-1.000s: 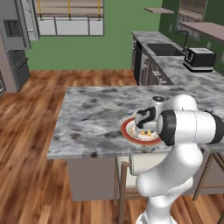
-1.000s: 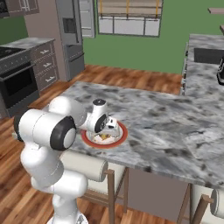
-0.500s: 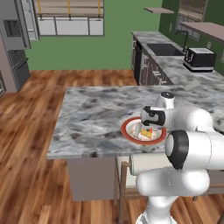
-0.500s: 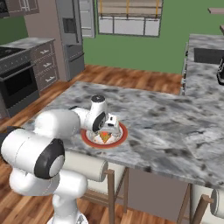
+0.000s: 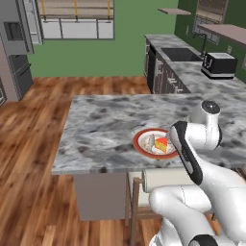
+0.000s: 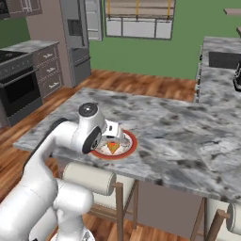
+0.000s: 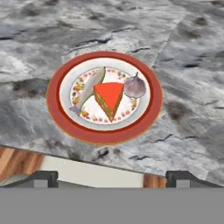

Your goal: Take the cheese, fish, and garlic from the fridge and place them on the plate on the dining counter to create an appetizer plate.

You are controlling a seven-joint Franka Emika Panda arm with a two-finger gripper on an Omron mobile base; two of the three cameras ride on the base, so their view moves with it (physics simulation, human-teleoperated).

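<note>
Hand view, left to right on the plate [image 7: 57,116]: fish [image 7: 89,87], cheese [image 7: 108,98], garlic [image 7: 134,86], all 3 close together. Gripper [image 7: 112,178] released, tips wide apart, holding nothing. Base views: plate sits near the counter [image 5: 101,125] front edge; garlic too small to make out there, cheese visible.

A toaster [image 5: 218,65] stands on the far marble counter [image 5: 192,76] at the right, just beside the dark sink [image 5: 178,54]; a black oven [image 6: 19,92] sits far left; cushioned stools [image 6: 89,179] tuck near; wooden floor [image 5: 33,120] spreads left.
</note>
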